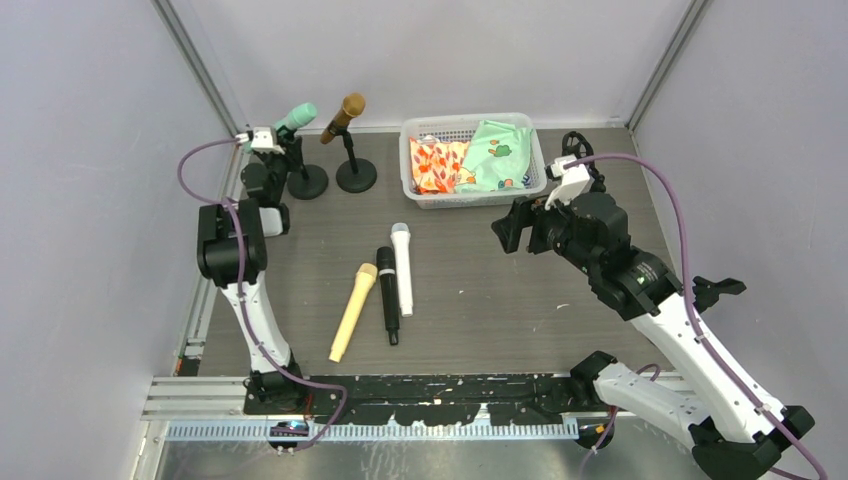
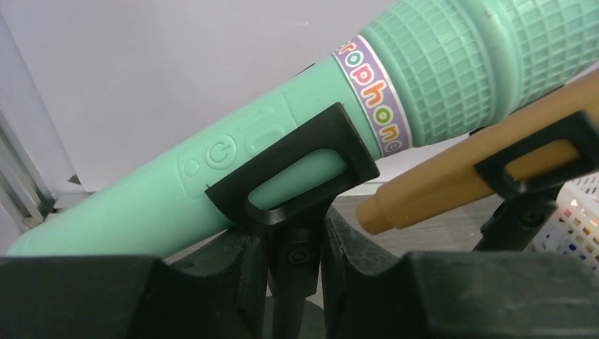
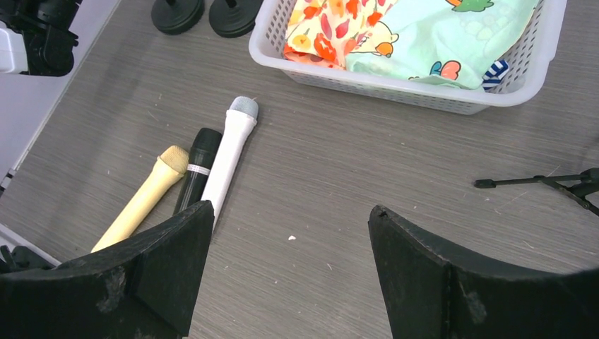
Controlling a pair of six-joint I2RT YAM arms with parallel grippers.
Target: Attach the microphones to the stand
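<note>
Green microphone (image 2: pixel 141 205) is up on the far-left stand (image 1: pixel 307 182), its barrel lying tilted through the black clip (image 2: pixel 357 148) with the head angled up and away, and that slope looks like what keeps it seated. Left tool (image 2: pixel 297 247) sits right below the clip, fingers close on either side of the stand's neck; whether it's pinching or only bracketing, I can't tell from here. Next door, the gold microphone (image 2: pixel 438 183) rests in its own clip the same way. So two look mounted, and three lie loose mid-counter (image 1: pixel 500 310): white microphone (image 1: pixel 402 268), black microphone (image 1: pixel 388 295) and cream microphone (image 1: pixel 352 312), side by side and close together. Right tool (image 3: pixel 289 240) hangs above the counter, jaws spread wide and holding nothing, the trio off to its left. My read: it's the one placed to make the next pickup.
</note>
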